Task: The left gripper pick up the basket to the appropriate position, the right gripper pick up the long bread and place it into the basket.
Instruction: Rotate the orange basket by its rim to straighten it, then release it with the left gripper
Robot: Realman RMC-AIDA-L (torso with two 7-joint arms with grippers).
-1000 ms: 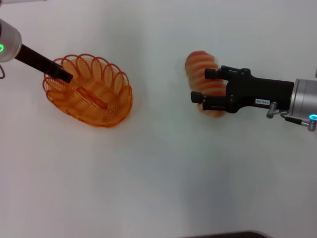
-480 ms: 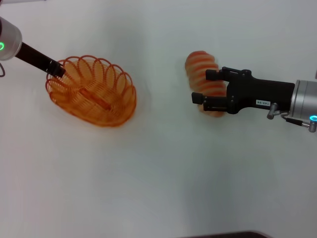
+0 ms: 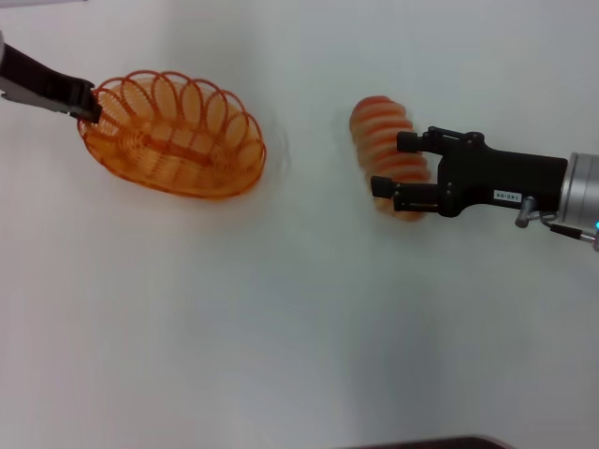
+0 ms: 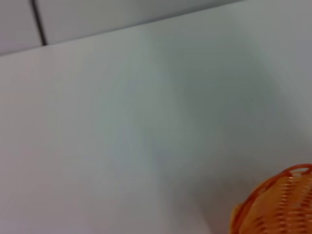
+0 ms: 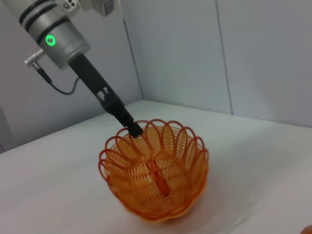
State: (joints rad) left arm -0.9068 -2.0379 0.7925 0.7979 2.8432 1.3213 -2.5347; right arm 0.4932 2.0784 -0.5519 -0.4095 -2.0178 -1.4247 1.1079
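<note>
- A plain white worktop [image 3: 281, 355] fills the head view; the right wrist view adds pale wall panels behind it.
- The left end effector [image 3: 90, 103], clenched on the rim of the orange wire basket [image 3: 173, 136] at the worktop's far-left corner, has carried it farther back over the past second and levelled it.
- That suggests the basket is nearing its final spot, though whether it rests on the worktop or hangs just above cannot be told.
- The right end effector [image 3: 388, 164], toward the far-right edge, has its fingers spread around the long bread [image 3: 384, 140] without gripping it, and has drawn back slightly.
- The head and right wrist views both show the left end effector [image 5: 132, 128] pinching the scalloped rim of the basket [image 5: 156, 170]; the left wrist view catches just an edge of the basket [image 4: 278, 204].
</note>
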